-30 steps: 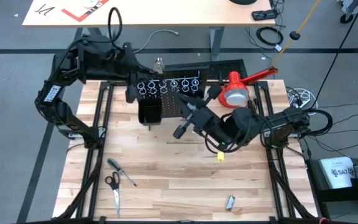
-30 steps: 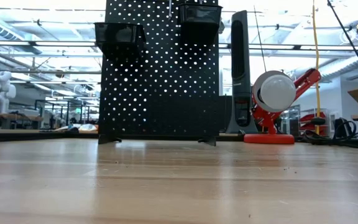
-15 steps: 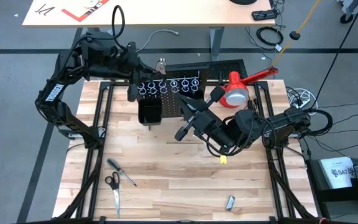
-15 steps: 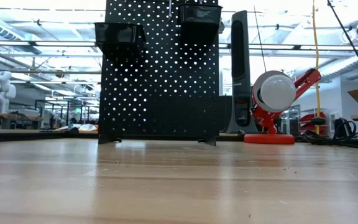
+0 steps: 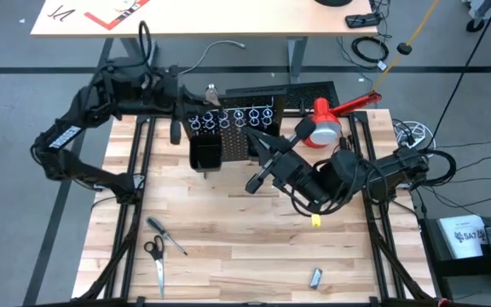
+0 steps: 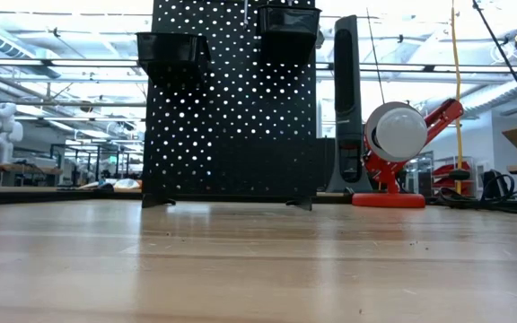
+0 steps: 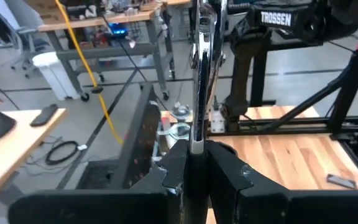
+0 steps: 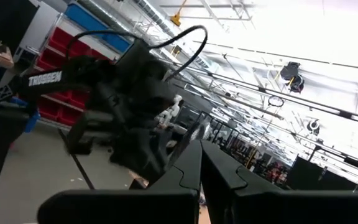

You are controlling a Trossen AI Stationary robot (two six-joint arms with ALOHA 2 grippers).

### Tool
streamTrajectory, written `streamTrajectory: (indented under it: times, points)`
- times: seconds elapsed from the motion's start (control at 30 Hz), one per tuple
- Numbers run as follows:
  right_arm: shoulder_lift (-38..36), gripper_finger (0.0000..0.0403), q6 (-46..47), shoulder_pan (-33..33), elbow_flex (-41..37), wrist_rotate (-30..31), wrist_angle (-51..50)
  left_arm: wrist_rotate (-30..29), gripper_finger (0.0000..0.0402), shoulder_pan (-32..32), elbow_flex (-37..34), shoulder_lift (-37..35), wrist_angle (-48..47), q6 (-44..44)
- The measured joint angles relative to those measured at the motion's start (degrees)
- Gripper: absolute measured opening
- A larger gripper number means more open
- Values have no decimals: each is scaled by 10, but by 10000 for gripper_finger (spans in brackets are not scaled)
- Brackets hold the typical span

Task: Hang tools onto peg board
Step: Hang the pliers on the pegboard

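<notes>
Since the earlier frame, the left arm's elbow has bent outward to the left, its gripper and tool staying nearly in place, and the right gripper has hardly moved.

The left gripper [image 7: 194, 155] has its two fingers [image 7: 173, 171] pinched on the shaft of a silver wrench [image 7: 199, 68], which stands upright between them. Seen from above, that gripper [image 5: 201, 95] sits just behind the peg board's row of silver rings [image 5: 228, 118], at the board's left end.

The right gripper [image 5: 267, 147] has its fingers [image 8: 185, 168] pressed together with nothing between them; it hovers in front of the peg board's right half.

Two black bins [image 6: 173, 49] hang on the peg board's upper part.

Well in front of the peg board, near the table's front left corner, lie the thin screwdriver [image 5: 167, 235] and the black-handled scissors [image 5: 155, 258], just beside each other. A small metal piece [image 5: 314, 277] lies farther right along the front edge.

A red-and-white lamp [image 5: 324, 128] stands just right of the peg board.
</notes>
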Motion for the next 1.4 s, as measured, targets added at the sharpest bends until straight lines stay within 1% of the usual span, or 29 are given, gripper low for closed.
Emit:
streamTrajectory:
  times: [0.1, 0.17, 0.37, 0.53, 0.67, 0.9, 1.1, 1.4]
  points:
    - [-1, 4, 0, 1, 0, 2, 0, 8, 45, 5, -59, -23, 56, -8]
    - [-1, 4, 0, 2, 0, 3, 0, 14, 45, 8, -79, -33, 83, -8]
    - [-1, 4, 1, 2, 0, 3, -2, 27, 45, 26, -80, -42, 84, -5]
    - [-1, 4, 1, 3, 0, 3, -1, 36, 45, 27, -81, -38, 83, -8]
    - [-1, 4, 8, 4, 0, 3, -2, 35, 45, 28, -97, -38, 92, -8]
    - [-1, 4, 8, 4, 0, 2, -4, 25, 45, 27, -107, -39, 107, -4]
    - [-1, 4, 6, 4, 0, 2, -4, 4, 45, 28, -109, -36, 96, -3]
    - [-1, 4, 6, 7, 0, 2, -4, 4, 45, 27, -109, -24, 78, -7]
